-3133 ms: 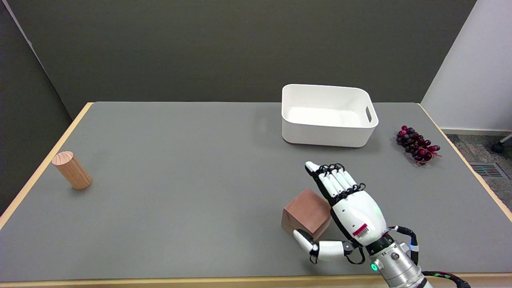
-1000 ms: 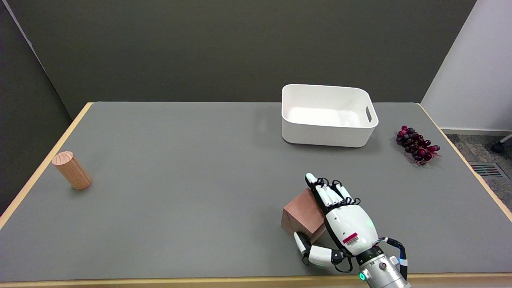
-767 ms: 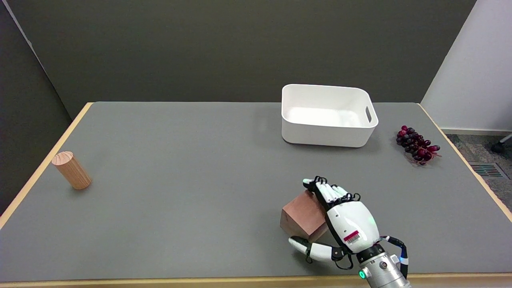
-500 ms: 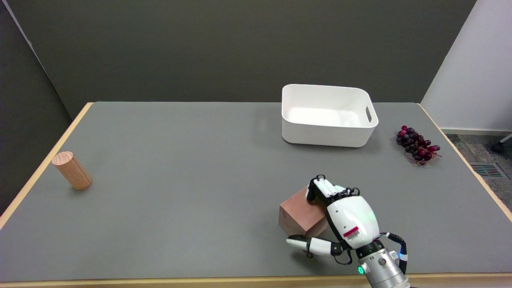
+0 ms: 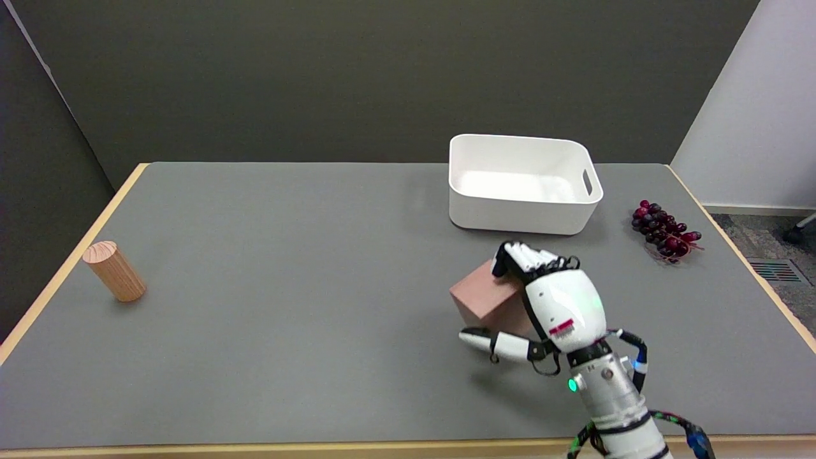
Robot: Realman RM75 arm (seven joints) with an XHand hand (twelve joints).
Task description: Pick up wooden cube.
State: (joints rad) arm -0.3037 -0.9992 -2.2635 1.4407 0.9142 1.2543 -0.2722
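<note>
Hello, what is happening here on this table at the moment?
The robot's right hand holds a wooden cube, fingers curled over its far top edge and the thumb under its near side. The cube seems raised off the grey table, with a shadow below it. A white bin, grapes and a wooden cylinder sit untouched.

The right hand (image 5: 553, 299) covers the wooden cube (image 5: 488, 298)'s right side; the contact beneath its palm seems hidden.

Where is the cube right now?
In the head view the cube sits right of centre, held by the right hand, in front of the white bin and apparently lifted off the table.
</note>
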